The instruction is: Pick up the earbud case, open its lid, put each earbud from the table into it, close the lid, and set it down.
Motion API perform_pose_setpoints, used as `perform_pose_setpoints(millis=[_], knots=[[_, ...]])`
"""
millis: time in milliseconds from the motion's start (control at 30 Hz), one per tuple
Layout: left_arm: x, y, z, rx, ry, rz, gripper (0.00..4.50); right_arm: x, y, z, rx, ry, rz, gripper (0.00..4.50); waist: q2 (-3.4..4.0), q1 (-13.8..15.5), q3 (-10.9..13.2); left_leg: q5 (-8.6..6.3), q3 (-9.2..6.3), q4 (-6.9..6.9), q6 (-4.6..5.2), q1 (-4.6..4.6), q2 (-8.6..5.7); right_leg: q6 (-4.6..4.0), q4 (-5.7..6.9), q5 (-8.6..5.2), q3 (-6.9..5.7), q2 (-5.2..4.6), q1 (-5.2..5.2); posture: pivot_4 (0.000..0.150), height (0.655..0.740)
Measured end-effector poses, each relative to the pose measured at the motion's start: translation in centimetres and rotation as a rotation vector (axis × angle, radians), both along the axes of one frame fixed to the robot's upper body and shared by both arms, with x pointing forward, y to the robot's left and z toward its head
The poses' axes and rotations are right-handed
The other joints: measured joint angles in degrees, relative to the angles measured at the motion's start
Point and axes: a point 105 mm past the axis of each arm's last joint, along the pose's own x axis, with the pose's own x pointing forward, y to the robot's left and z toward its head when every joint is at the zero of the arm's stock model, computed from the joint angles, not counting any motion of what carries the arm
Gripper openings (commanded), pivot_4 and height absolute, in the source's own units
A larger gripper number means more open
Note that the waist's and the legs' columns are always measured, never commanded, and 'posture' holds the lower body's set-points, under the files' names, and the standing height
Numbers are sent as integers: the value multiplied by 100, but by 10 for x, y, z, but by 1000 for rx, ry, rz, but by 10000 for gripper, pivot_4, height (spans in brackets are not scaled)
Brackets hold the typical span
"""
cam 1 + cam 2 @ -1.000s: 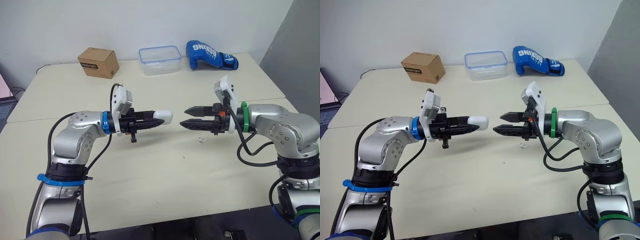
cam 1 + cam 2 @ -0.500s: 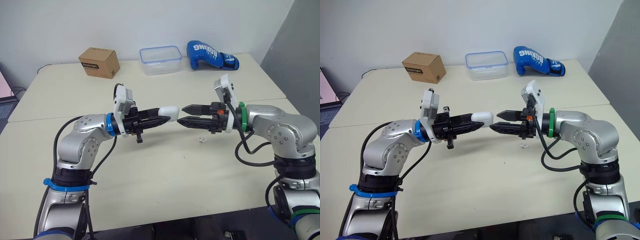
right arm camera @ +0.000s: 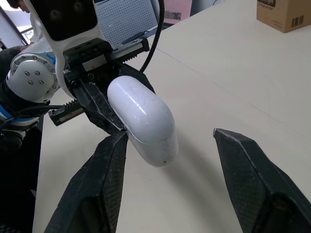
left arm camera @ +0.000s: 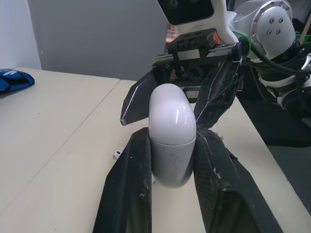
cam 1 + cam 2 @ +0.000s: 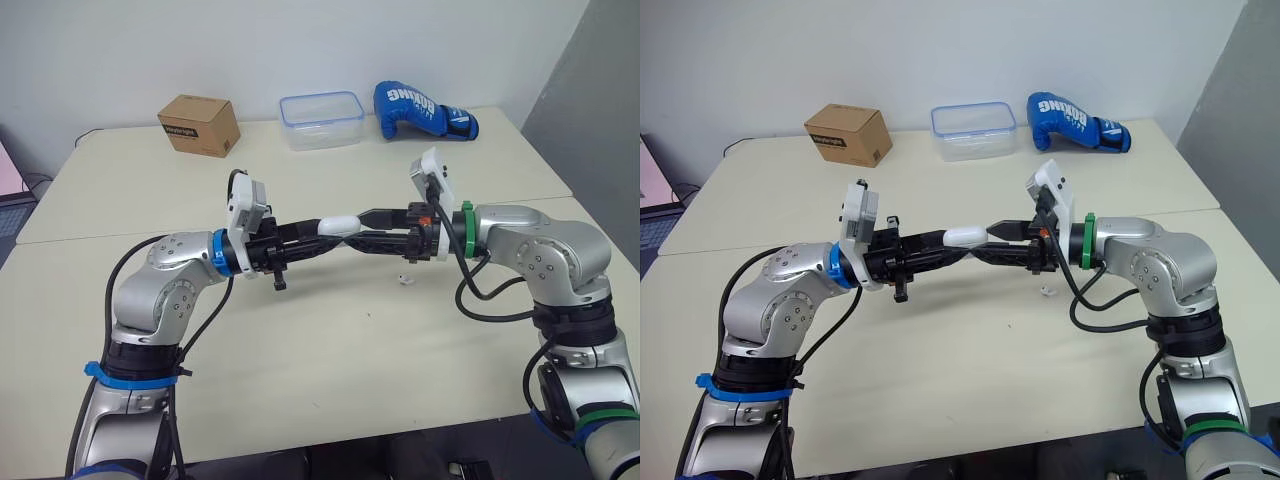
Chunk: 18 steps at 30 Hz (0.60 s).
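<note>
From the head I look forward and down over both arms onto the table (image 5: 300, 340). I sit far enough back that the cardboard box (image 5: 198, 124), the clear plastic container (image 5: 320, 106) and the blue boxing glove (image 5: 420, 108) at the far edge all fit in. The two eyes sit side by side and share nearly the whole scene, slightly offset. My left wrist camera looks along the left gripper (image 4: 172, 133) from very close. My right wrist camera looks along the right gripper (image 3: 170, 133), just as near. These two face each other head-on, and both share the earbud case (image 3: 141, 119) between them.
</note>
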Motion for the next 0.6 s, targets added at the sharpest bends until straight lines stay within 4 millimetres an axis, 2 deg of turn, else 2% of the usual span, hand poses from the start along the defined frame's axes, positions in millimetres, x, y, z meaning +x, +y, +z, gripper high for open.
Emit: perform_pose_setpoints(millis=[300,600], knots=[[1,3,1,-6,0,20,7626,3,4,7,12,-7,8,28941,0,0,0,0,-1,-1,0,0,0,0,0,0,0,0,0,1500,7400],[-5,-2,-5,-5,18,-19,7626,9,3,11,26,-16,-8,28941,0,-2,0,0,0,-1,0,0,0,0,0,0,0,0,-1,1500,7400]])
